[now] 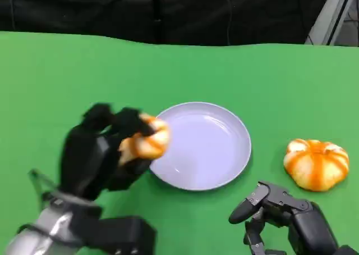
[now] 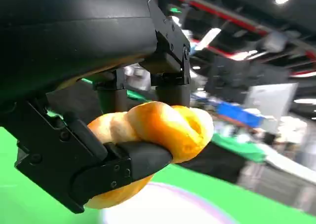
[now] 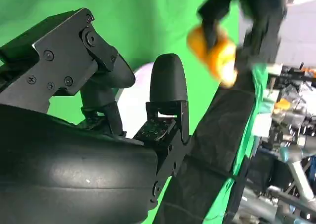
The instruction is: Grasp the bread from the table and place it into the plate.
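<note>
Right now my left hand (image 1: 98,154) is gripping the bread (image 1: 146,138), fingers wrapped over and under the twisted roll; it's sitting lower left of centre in the head view. Bread is looking light, soft and squashy, glazed so maybe a bit slick. I'm guessing a wrap across the middle of the twist is the best hold, without crushing it. It's hanging off the table, right at the left rim of the plate (image 1: 224,171), not yet over the middle. My right hand (image 1: 280,215) is idling at lower right, fingers apart, holding nothing. A second bun (image 1: 316,164) is lying on the green table (image 1: 50,81), right of the plate.
</note>
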